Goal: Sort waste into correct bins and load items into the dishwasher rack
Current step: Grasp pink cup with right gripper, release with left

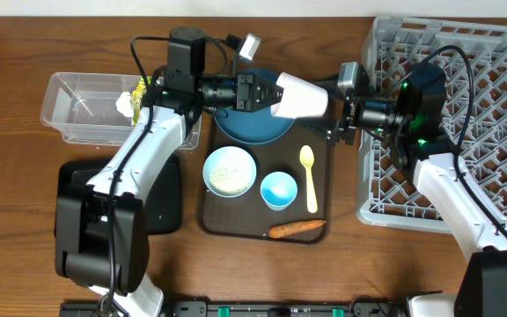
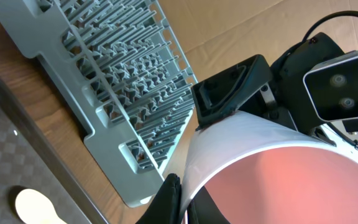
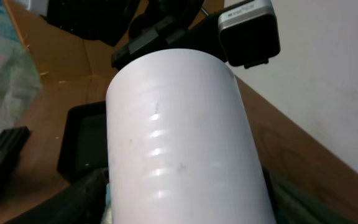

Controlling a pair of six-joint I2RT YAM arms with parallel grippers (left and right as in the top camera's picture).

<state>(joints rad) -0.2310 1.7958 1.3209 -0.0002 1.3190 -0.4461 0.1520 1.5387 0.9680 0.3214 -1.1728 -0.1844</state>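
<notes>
Table (image 1: pixel 7 220): brown wood grain, evenly lit, no hard shadows.
Wall (image 3: pixel 334 74): plain white, behind table edge.

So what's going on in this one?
A mid-air handover. The left end effector pinches the rim of the pink-lined white cup, held sideways above the dark blue bowl. The right end effector sits around its base; whether it grips yet is unclear. The rice bowl, light-blue cup, spoon and carrot lie on the brown tray.
</notes>
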